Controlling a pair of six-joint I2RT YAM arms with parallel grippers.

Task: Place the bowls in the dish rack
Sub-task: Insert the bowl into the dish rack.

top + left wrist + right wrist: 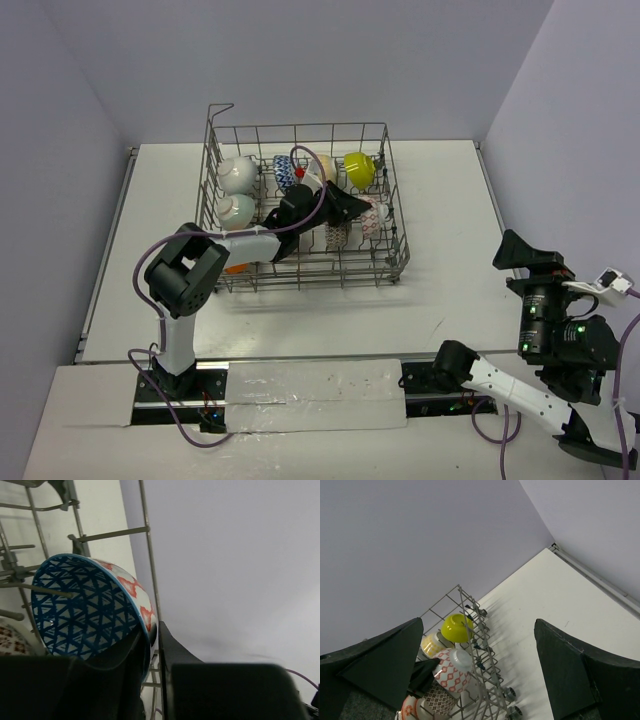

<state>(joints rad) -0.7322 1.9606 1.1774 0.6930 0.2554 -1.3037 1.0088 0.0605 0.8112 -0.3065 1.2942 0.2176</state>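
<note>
Dish rack [397, 222] — lime bowl [359, 168], white bowls [237, 173] (two) inside.

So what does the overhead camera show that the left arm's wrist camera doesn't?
Overhead only: the whole dish rack, the lime bowl and most of the right arm, parked off to the side. Wrist only: the blue triangle pattern inside the red-white bowl, whose rim sits between the fingers. Both: that bowl and the rack's wires.

bowls [237, 172] in dish rack [300, 275], centred on table [450, 200]
</note>
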